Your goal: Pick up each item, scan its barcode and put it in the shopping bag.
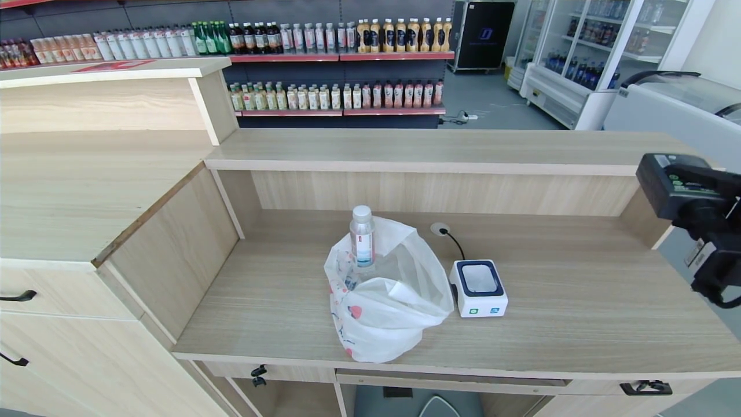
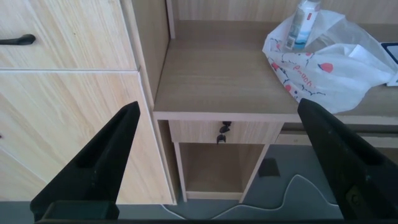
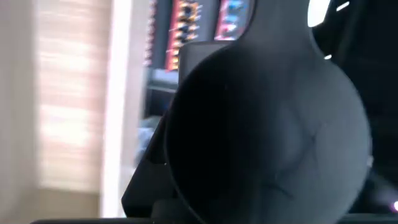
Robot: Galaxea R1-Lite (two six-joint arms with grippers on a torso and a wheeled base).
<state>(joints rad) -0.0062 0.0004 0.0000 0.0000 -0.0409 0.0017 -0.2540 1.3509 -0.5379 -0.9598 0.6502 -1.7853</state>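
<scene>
Tabletop (image 1: 579,301): pale wood, recessed below a raised ledge.

Shopping bag (image 1: 382,313): white thin plastic film standing near the middle of the tabletop, mouth open upward. It is soft and will collapse or slide if pushed. Steady it by the rim rather than the body.

Scanner (image 1: 479,286): small white box with a dark-framed window facing up. It sits just beside the bag on the robot's right, with its cable running to a port behind.

Bottle (image 1: 362,237): clear plastic with a white cap, upright at the far left of the bag's mouth. Its lower part is veiled by the film, so it appears to stand inside the bag. Judged light to moderate in weight, stiff, smooth and liable to slip. The best hold is across the body at or just above the label, clear of the film.

Left claw (image 2: 219,109): spread wide and holding nothing, hanging low off the tabletop's left front corner, well apart from the bag.

Right claw (image 1: 689,202): a dark mass off the tabletop's right end, cut off by the frame edge. It is holding something dark, and its wrist view is blocked by a blurred dark round shape.

The bottle's barcode cannot be made out. The bag's contents below the rim are hidden.
</scene>
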